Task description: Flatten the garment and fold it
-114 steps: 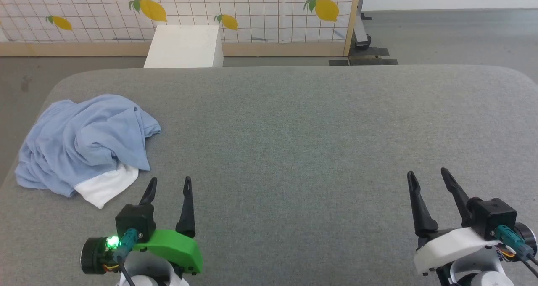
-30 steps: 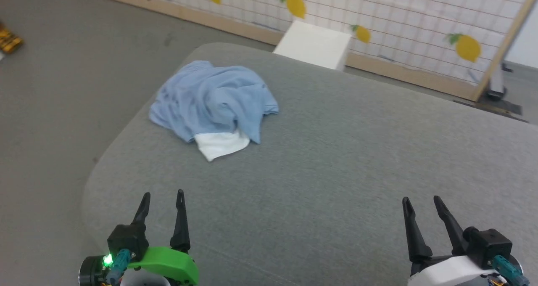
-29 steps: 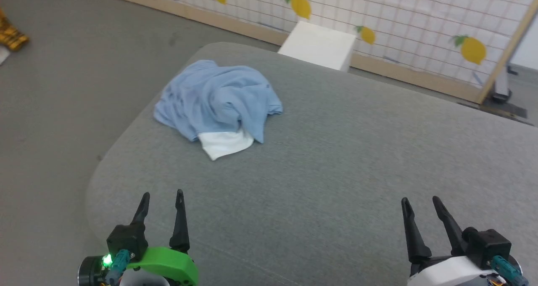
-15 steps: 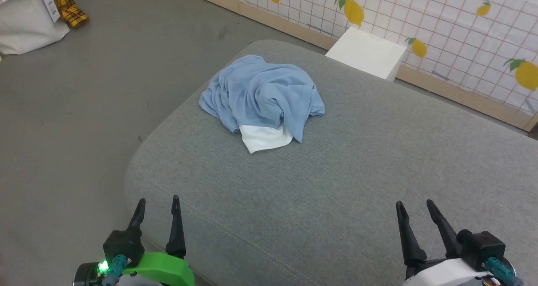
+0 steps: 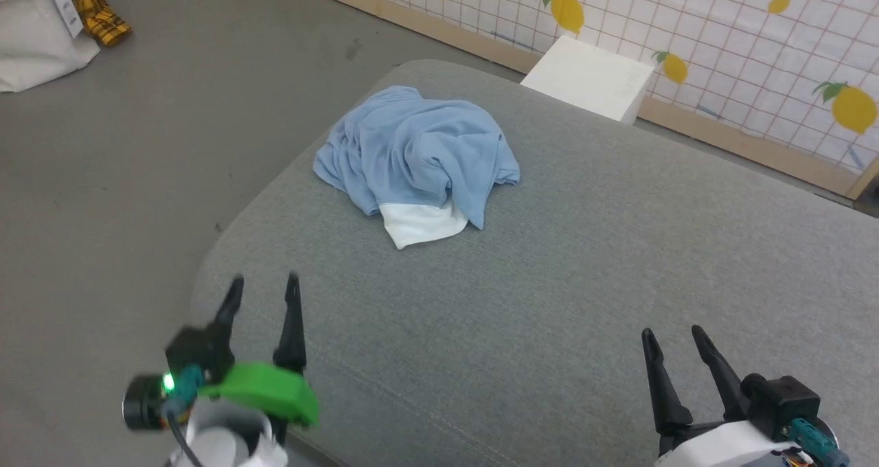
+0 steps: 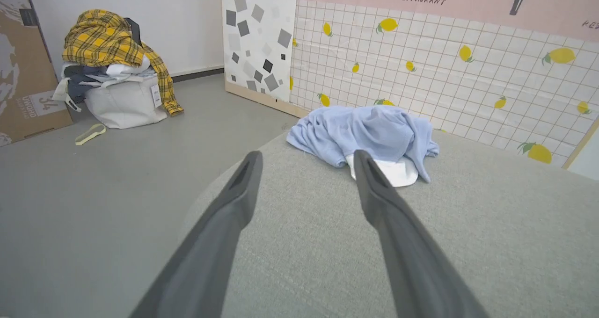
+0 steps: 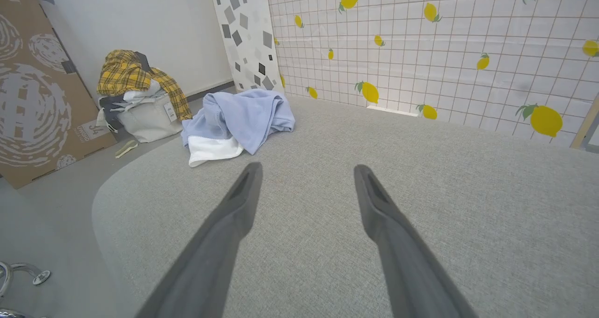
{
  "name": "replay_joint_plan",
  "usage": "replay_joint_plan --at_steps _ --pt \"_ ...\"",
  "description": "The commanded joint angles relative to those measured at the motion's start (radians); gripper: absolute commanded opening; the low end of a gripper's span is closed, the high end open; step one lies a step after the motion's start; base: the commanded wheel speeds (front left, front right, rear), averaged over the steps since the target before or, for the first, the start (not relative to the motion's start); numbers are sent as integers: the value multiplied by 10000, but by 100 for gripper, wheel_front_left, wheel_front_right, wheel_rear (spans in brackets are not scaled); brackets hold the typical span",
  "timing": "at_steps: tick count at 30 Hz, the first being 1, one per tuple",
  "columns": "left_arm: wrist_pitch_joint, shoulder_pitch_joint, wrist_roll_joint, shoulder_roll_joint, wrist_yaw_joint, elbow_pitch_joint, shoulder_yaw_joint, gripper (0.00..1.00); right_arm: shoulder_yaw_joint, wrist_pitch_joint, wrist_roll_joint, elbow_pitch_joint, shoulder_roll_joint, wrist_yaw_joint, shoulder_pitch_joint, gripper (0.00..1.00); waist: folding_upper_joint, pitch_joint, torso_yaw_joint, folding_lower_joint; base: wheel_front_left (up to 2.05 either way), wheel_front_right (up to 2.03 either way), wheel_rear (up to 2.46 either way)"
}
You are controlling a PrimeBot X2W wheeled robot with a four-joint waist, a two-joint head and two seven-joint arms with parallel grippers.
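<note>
The garment [image 5: 419, 158] is a crumpled light blue heap with a white part sticking out at its near side, lying near the far left corner of the grey padded table [image 5: 584, 261]. It shows ahead in the left wrist view as the garment [image 6: 369, 133] and at the left in the right wrist view as the garment [image 7: 241, 119]. My left gripper [image 5: 264, 285] hovers open over the table's near left edge, well short of the cloth. My right gripper [image 5: 671, 335] is open at the lower right, far from it. Both hold nothing.
A white box [image 5: 587, 79] stands on the floor behind the table, before a lemon-patterned screen [image 5: 721, 20]. A pile of clothes with a yellow plaid piece [image 6: 112, 46] on a white bag [image 6: 124, 105] sits on the floor to the left, beside a cardboard panel [image 7: 35, 89].
The head camera has swung left, so the garment now sits near the picture's middle. My left gripper has risen and moved forward since half a second ago. The garment has not moved.
</note>
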State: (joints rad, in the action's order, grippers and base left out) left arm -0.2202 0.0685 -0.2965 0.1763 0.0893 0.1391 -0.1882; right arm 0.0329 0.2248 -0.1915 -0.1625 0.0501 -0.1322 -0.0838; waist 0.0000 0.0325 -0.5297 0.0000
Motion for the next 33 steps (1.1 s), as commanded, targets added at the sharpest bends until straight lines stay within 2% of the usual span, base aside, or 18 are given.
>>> replay_joint_plan --at_steps 1,6,12,19,23,27,33 --pt "5 547 -137 40 -102 130 54 100 -3 -55 53 67 1 15 32 100 0 -149 218 0 0 0 0" --pt "-50 2421 -518 40 -457 1216 335 100 -52 -315 302 365 1 15 198 100 0 -688 854 0 0 0 0" --pt "281 5062 -1198 128 -750 3300 875 100 -250 -814 829 1011 1 15 411 100 0 -1830 1856 0 0 0 0" --pt "1455 7334 -1863 481 -935 5575 1306 100 -618 -1246 1263 1829 1 15 553 100 0 -3096 2930 0 0 0 0" --pt "2367 8208 -2122 548 -969 6548 1333 100 -823 -1358 1381 2139 1 15 557 100 0 -3631 3254 0 0 0 0" --pt "3553 8822 -2310 514 -769 7485 1292 100 -902 -1400 1421 2359 1 15 560 100 0 -3983 3404 0 0 0 0" --pt "5756 9396 -2237 539 5 8713 988 100 -961 -1425 1468 2603 1 15 596 100 0 -4359 3453 0 0 0 0"
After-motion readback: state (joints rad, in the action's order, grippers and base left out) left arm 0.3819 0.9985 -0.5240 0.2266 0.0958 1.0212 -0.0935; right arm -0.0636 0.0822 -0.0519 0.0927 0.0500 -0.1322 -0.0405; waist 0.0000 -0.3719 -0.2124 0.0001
